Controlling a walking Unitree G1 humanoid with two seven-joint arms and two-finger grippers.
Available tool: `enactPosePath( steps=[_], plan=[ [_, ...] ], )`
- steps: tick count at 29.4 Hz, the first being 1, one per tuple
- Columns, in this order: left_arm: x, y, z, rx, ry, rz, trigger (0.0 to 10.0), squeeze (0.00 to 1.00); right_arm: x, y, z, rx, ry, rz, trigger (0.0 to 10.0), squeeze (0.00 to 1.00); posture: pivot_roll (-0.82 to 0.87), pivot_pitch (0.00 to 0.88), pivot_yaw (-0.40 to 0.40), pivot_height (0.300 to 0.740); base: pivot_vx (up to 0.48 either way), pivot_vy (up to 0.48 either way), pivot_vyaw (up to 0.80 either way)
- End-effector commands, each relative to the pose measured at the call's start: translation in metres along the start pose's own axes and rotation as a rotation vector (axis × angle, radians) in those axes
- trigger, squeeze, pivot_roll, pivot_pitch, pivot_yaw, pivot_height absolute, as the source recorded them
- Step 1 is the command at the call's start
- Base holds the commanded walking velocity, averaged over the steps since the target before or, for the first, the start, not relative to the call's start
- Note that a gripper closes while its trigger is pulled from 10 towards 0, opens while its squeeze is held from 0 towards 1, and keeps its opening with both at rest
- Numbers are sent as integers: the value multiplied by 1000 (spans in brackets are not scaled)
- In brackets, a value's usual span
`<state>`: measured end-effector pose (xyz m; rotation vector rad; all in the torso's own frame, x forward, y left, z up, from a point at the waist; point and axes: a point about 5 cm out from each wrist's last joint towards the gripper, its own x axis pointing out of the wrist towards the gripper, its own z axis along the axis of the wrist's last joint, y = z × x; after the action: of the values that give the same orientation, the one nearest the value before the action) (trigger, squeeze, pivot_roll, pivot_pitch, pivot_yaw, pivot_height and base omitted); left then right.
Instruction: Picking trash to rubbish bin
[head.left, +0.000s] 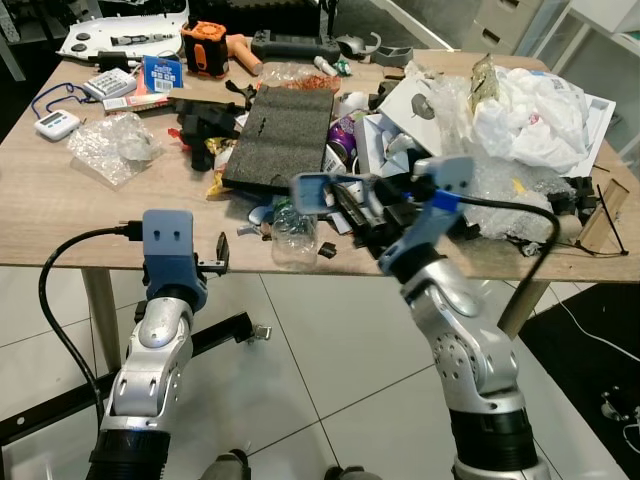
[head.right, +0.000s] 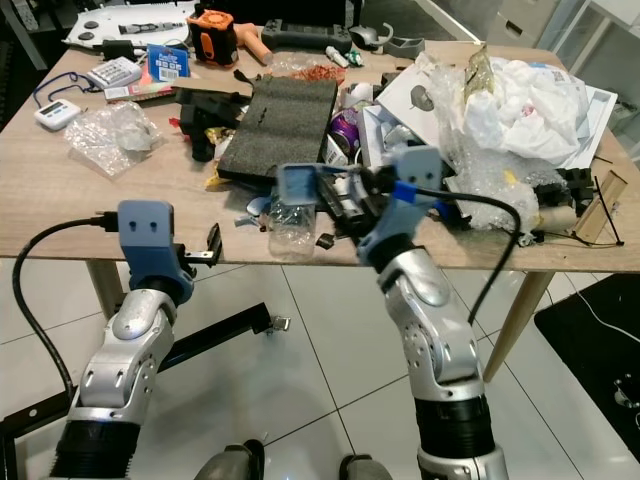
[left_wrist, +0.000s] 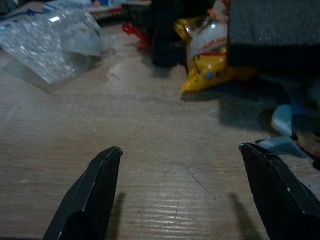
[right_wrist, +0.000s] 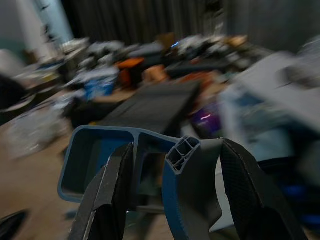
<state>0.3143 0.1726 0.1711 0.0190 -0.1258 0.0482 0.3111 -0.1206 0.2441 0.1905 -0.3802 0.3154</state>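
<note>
Right tool (right_wrist: 172, 200) clamps a blue-grey hollow plastic profile piece (head.left: 318, 190), ribbed cross-section, held at frame centre above the worktop (head.left: 60, 215) front edge. A crushed clear plastic bottle (head.left: 294, 236) lies just below it. Behind sits a dark foam slab (head.left: 280, 135), rough-textured. Crumpled white wrap (head.left: 525, 115) sits upper right. Left tool (left_wrist: 180, 165) is wide open, empty, low over bare woodgrain near a yellow snack wrapper (left_wrist: 210, 67); print unreadable.

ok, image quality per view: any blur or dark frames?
Eye views: sharp, evenly lit, table clutter readable. Left wrist view: dim, the yellow wrapper soft, wood grain near the fingers clear. Right wrist view: background smeared by blur; the blue plastic piece in the right end effector stays fairly sharp.
</note>
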Motion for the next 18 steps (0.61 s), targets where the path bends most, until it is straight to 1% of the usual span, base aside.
enactPosePath(
  steps=[1, 4, 5, 6, 7, 8, 9, 10, 12, 16, 18],
  plan=[
    [-1, 4, 0, 10, -13, 26, 10000, 0, -2, -6, 8, -40, -65, -39, 10000, 0, 5, 162, -24, 740, 0, 0, 0],
    [0, 6, 1, 8, -19, 34, 10000, 0, -3, -7, 10, -80, -98, -60, 10000, 0, 0, 155, -20, 740, 0, 0, 0],
    [0, 4, 0, 12, -14, 22, 10000, 0, -5, -8, 9, -108, -90, -55, 10000, 0, -3, 156, -18, 740, 0, 0, 0],
    [0, 4, 0, 12, -14, 22, 10000, 0, -5, -8, 9, -108, -90, -55, 10000, 0, -3, 156, -18, 740, 0, 0, 0],
    [-2, 0, -1, 26, -9, 2, 10000, 0, -9, -12, 5, -150, -65, -78, 10000, 0, -2, 163, -19, 740, 0, 0, 0],
    [-2, 0, -1, 26, -9, 2, 10000, 0, -9, -12, 5, -150, -65, -78, 10000, 0, -2, 163, -19, 740, 0, 0, 0],
    [-3, -1, -2, 33, -7, -2, 10000, 0, -13, -20, 0, -132, -32, -133, 10000, 0, -4, 165, -20, 740, 0, 0, 0],
    [-3, -1, -2, 33, -7, -2, 10000, 0, -13, -20, 0, -132, -32, -133, 10000, 0, -4, 165, -20, 740, 0, 0, 0],
    [-5, -2, -4, 38, -2, -4, 10000, 0, -20, -30, -7, -117, -9, -203, 10000, 0, 0, 157, -21, 740, 0, 0, 0],
    [-4, -2, -4, 44, 7, -20, 10000, 0, -23, -32, -6, -154, -44, -205, 10000, 0, 2, 168, -20, 740, 0, 0, 0],
    [-4, -2, -4, 45, 6, -24, 10000, 0, -24, -31, -8, -162, -33, -196, 10000, 0, 3, 165, -18, 740, 0, 0, 0]
  ],
)
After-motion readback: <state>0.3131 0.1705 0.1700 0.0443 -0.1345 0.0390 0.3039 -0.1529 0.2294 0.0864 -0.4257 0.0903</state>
